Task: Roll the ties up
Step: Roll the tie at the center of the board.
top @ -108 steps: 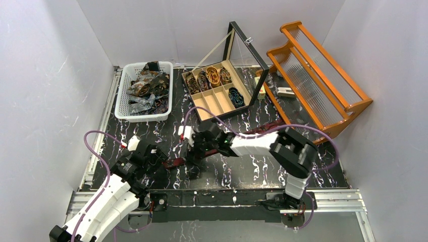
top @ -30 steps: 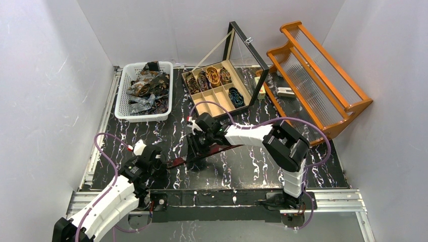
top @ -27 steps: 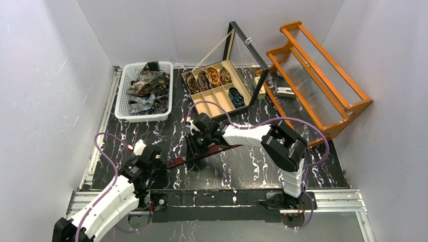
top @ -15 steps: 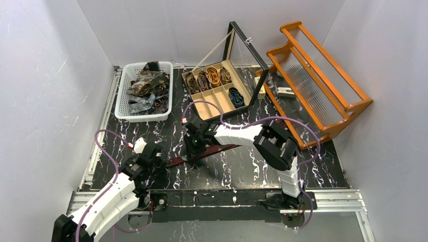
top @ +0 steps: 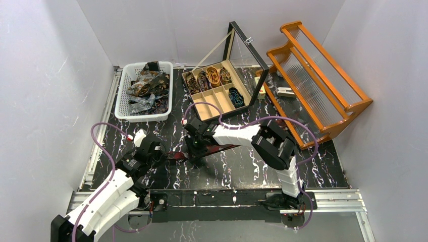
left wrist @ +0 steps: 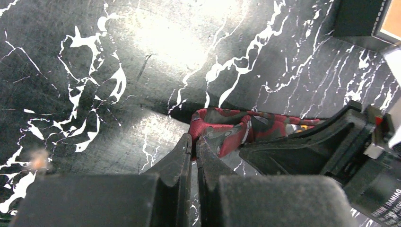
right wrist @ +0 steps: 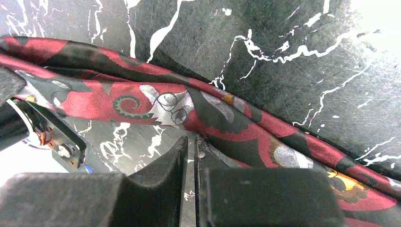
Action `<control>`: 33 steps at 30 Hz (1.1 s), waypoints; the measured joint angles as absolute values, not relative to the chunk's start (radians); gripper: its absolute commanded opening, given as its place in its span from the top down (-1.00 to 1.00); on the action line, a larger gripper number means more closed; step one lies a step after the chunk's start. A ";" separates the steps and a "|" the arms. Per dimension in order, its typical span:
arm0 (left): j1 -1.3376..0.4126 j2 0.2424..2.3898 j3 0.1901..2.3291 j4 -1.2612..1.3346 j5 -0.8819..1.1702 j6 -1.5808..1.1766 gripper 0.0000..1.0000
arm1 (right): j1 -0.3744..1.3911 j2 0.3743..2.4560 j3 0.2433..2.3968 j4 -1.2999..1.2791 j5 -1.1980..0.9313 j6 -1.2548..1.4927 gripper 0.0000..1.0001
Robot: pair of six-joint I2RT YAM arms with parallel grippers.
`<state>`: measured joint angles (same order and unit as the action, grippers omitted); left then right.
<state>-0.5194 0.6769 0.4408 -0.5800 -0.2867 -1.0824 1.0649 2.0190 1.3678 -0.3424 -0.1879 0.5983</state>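
A red tie (top: 222,148) with a dark and silver swirl pattern lies stretched across the black marbled bench (top: 242,169), near its front edge, between the two arms. The left fingers (left wrist: 185,152) are pressed tight together, their tips right at the tie's folded left end; I cannot tell whether any cloth is nipped between them. The right fingers (right wrist: 176,155) are closed to a thin slit, their tips against the near edge of the tie further along; here too I cannot tell whether cloth is caught. At the back left a white basket (top: 121,108) holds a heap of loose ties (top: 146,86). Beside it stands an open wooden box (top: 214,104) with rolled ties (top: 213,75) in its far compartments and a blue coil (top: 235,97) in a nearer one.
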 measured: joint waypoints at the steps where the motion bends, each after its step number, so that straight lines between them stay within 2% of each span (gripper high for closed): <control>1: -0.519 0.677 0.448 -0.581 -0.284 -1.081 1.00 | 1.065 2.019 1.369 -0.345 -0.187 0.598 0.58; 7: -0.519 0.680 0.473 -0.607 -0.281 -1.074 1.00 | 1.065 2.017 1.377 -0.351 -0.187 0.583 0.50; 18: -0.519 0.688 0.474 -0.657 -0.283 -1.075 1.00 | 1.065 1.926 1.377 -0.304 -0.181 0.576 0.56; 27: -0.519 0.703 0.478 -0.661 -0.281 -1.074 1.00 | 1.065 2.065 1.448 -0.327 -0.110 0.582 0.59; 33: -0.519 0.727 0.525 -0.665 -0.274 -1.058 1.00 | 1.062 2.084 1.484 -0.346 -0.084 0.578 0.59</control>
